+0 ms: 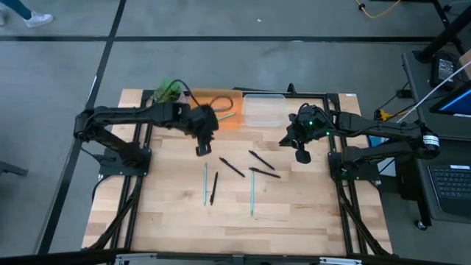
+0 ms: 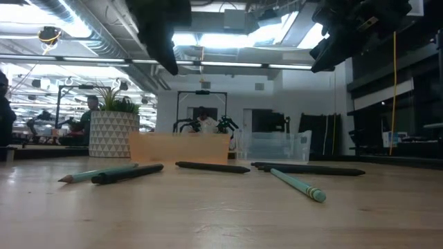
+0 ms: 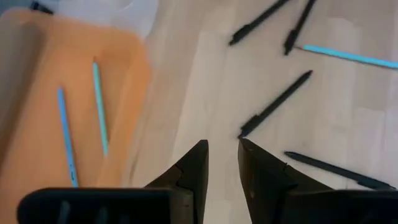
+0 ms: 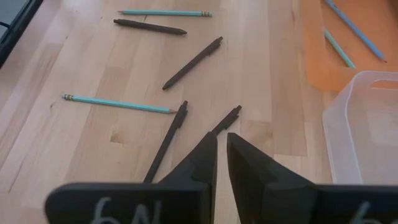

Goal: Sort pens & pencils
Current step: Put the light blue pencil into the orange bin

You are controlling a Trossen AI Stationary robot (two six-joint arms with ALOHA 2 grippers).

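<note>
Thin blue pencils and dark pens lie flat on the smooth wooden counter. Two more pencils rest in the orange tray. The left gripper hangs with fingers slightly apart, holding nothing; the right gripper has fingers nearly pressed together, empty.

Very little writing can be read here. In the right wrist view, the dark plate under the fingers carries pale marks that look like "6N" on one end and one more unclear stroke on the other end.
</note>
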